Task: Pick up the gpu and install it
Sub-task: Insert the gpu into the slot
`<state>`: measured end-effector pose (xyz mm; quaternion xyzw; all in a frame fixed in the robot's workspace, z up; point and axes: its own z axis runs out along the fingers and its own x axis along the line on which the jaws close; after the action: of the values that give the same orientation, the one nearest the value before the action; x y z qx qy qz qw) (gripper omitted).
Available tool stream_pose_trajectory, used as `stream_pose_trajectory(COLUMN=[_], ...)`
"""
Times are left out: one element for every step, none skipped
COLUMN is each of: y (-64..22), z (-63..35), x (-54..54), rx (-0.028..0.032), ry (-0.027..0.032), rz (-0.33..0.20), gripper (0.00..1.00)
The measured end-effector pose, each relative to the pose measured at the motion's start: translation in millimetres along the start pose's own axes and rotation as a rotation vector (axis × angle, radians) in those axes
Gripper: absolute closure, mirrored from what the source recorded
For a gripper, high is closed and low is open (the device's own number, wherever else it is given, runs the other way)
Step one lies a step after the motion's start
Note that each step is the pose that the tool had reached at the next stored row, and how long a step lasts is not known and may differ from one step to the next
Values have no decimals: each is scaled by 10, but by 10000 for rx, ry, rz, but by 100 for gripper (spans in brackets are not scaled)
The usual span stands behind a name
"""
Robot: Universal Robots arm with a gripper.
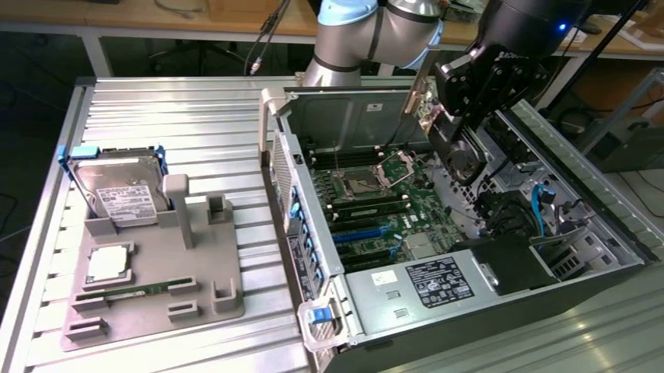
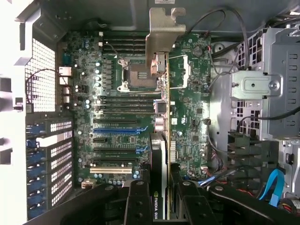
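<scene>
My gripper (image 1: pixel 469 116) is shut on the gpu (image 1: pixel 464 159), a dark card with a round fan, held on edge above the open computer case (image 1: pixel 322 326) near its far right side. A pale metal bracket (image 1: pixel 418 97) sticks out from the card's end. In the wrist view the gpu (image 2: pixel 159 140) appears edge-on between my black fingers (image 2: pixel 138 201), its bracket (image 2: pixel 164 28) pointing away from me. It hangs over the green motherboard (image 2: pixel 187 117), apart from it. The blue and black expansion slots (image 2: pixel 117 131) lie to one side of the card.
On the exterior view's left, a grey fixture tray (image 1: pixel 207 303) carries a silver hard drive (image 1: pixel 120 194), a processor (image 1: pixel 109 264) and a green memory stick (image 1: pixel 140 289). Inside the case are a power supply (image 1: pixel 425 284), a drive cage (image 2: pixel 276 84) and blue cables (image 2: pixel 274 185).
</scene>
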<state>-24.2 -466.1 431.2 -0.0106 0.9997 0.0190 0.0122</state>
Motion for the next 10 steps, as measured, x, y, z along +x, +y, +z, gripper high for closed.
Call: stream_pose_trajectory(y=[0,0,0,0,0,0,0,0,0,0], z=[0,0,0,0,0,0,0,0,0,0], x=[0,0,0,0,0,0,0,0,0,0], rx=[-1,-2,-4,-5,-6,-8,-9,-10,-12,-13], ry=[2,4,7,8,11,13,15,17,19,21], rz=[-56,-111,-169,-220,-274,-332,-389,-448,-504,-562], gripper=[73,73,73,73,73,73,73,73,73,73])
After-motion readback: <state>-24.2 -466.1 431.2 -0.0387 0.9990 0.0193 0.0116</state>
